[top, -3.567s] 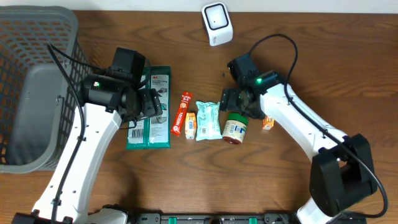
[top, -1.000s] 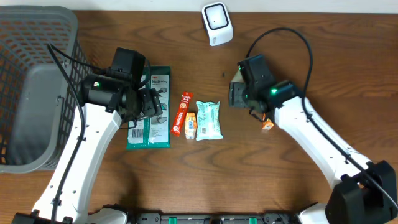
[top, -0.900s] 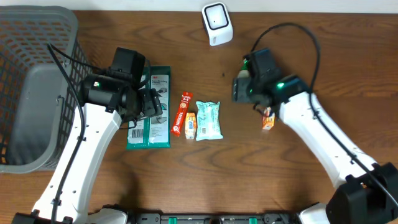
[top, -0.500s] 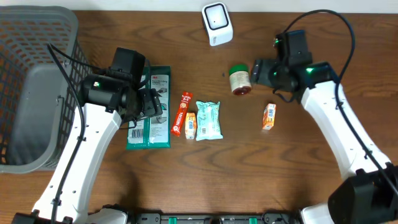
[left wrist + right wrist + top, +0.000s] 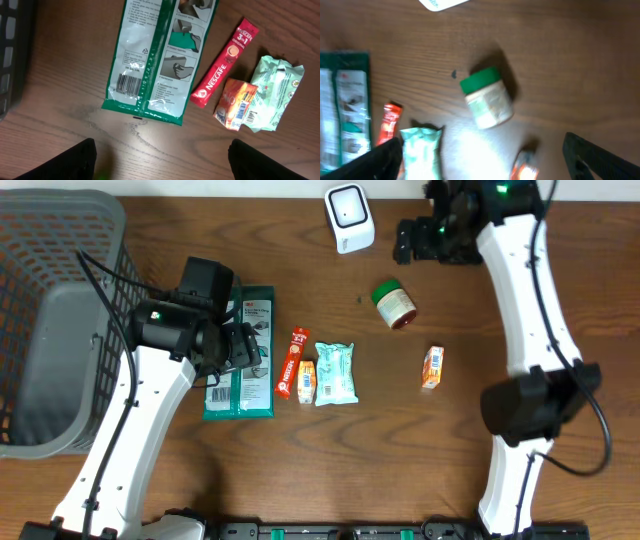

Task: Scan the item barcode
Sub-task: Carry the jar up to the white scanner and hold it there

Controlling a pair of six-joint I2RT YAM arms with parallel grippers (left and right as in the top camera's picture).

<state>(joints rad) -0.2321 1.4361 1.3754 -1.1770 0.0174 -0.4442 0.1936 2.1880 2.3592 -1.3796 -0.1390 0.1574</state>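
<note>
Overhead view: the jar (image 5: 395, 304), green-lidded, lies on its side on the desk (image 5: 330, 470), below and right of the white scanner (image 5: 349, 218) and touching neither arm. Near the far edge, just right of the scanner, hangs the right pincer (image 5: 405, 240); its dark fingers merge with the arm, so the gap is hard to read here. Over the green packet (image 5: 250, 398) hovers the left pincer (image 5: 245, 350), hiding the packet's middle. The basket (image 5: 50, 310) is cut off at the left

Left wrist view: the left pincer (image 5: 167, 162) stands wide, only two dark fingertips (image 5: 75, 160) showing at the bottom corners, nothing between them. Beyond lie the green packet (image 5: 160, 55), barcode up, a red Nescafe stick (image 5: 225, 65), an orange sachet (image 5: 236, 104) and a pale green pack (image 5: 275, 92)

Right wrist view, blurred: the right pincer (image 5: 487, 160) is spread wide and empty above the jar (image 5: 487, 97); labels are unreadable, and only a corner of the scanner (image 5: 442, 4) shows
</note>
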